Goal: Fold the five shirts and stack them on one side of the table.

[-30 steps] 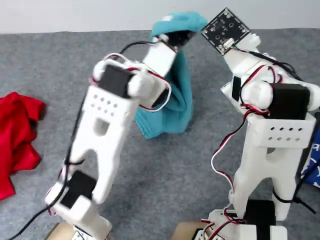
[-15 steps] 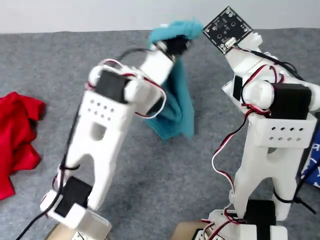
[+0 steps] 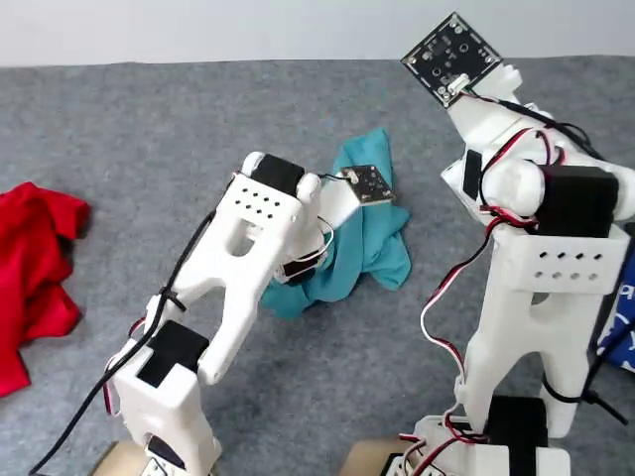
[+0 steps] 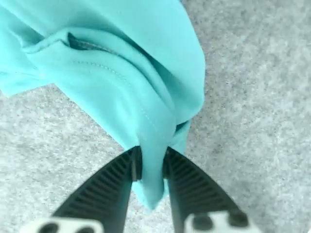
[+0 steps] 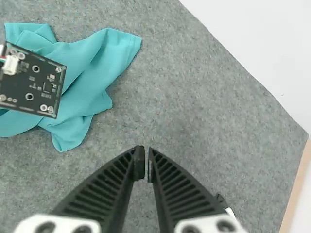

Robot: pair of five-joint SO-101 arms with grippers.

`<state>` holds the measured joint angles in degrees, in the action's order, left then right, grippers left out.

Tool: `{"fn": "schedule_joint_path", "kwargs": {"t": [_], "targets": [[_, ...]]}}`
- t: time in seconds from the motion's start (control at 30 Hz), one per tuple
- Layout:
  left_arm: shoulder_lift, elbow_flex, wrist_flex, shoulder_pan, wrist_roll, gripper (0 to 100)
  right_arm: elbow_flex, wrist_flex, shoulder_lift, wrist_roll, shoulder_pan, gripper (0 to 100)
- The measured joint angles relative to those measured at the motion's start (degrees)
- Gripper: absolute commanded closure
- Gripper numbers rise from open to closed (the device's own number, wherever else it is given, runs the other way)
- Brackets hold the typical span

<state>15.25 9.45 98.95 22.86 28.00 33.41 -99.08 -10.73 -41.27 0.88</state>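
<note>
Teal shirt (image 3: 372,238), 1 of 5: crumpled at mid-table, unfolded, pinched by the left arm (image 3: 238,258).
Left jaws closed on a bunched fold of its cloth, low over the grey table (image 3: 149,129). Right arm (image 3: 516,198) raised beside it, jaws closed on nothing. Red shirt (image 3: 35,268): heaped at the table edge on the left arm's side, well apart. Risks, as judged: the grip takes several layers, so a pull may drag the whole heap rather than spread it; cloth may snag on release; the 2 arms stand near and could collide.
</note>
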Motion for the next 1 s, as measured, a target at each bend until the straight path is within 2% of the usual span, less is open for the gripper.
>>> {"fn": "schedule_joint_path", "kwargs": {"t": [0.13,0.23,0.57,0.63,0.73,1.0], "targets": [[-6.9,0.0,0.0,-0.4,0.0,90,0.0,0.0,0.5,0.0,-0.4,98.9],[-12.0,0.0,0.0,-3.2,0.1,90,0.0,0.0,1.5,0.0,-1.3,98.9],[-17.2,-0.4,0.1,-23.3,0.0,92,0.0,0.0,3.4,0.0,-1.4,98.9],[-17.3,-1.7,0.1,-25.1,0.0,92,0.0,0.0,4.8,0.0,-1.4,98.9],[-17.6,-5.8,0.1,-23.5,0.0,91,0.0,0.0,6.5,1.3,-1.2,98.8],[-17.7,-14.4,-1.4,-8.7,-2.8,83,0.0,-0.7,7.3,9.8,-1.6,98.7]]}}
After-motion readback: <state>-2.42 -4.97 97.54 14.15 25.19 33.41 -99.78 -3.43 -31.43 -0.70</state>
